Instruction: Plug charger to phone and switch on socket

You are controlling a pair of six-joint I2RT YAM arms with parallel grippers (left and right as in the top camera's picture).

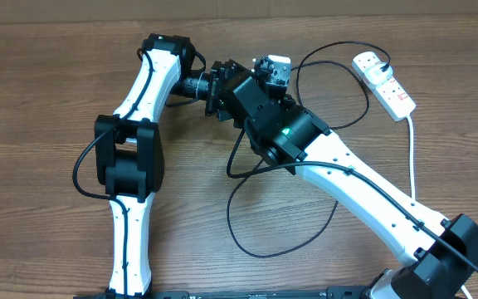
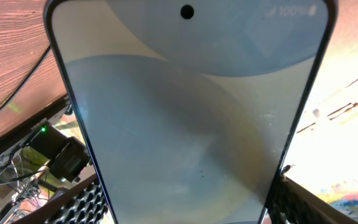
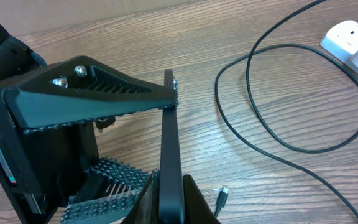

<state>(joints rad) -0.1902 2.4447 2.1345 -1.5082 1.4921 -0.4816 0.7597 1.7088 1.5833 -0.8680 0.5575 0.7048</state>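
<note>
Robot lab workbench, wood-grain table (image 1: 40, 100), 2 black-and-white arms (image 1: 139, 91), white socket (image 1: 386, 81)

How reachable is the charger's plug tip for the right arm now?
Probably yes: the plug tip lies bare on the table beside the right end effector, though the phone, held by the left end effector, crowds it.

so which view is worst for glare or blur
Left wrist is worst: the phone fills the frame, its screen dull and grey, and the background to its right is blown out white. Right wrist: the black cable and the table grain are sharp; only the very bottom edge is soft. Overhead: even light, soft shadows, no glare.
</note>
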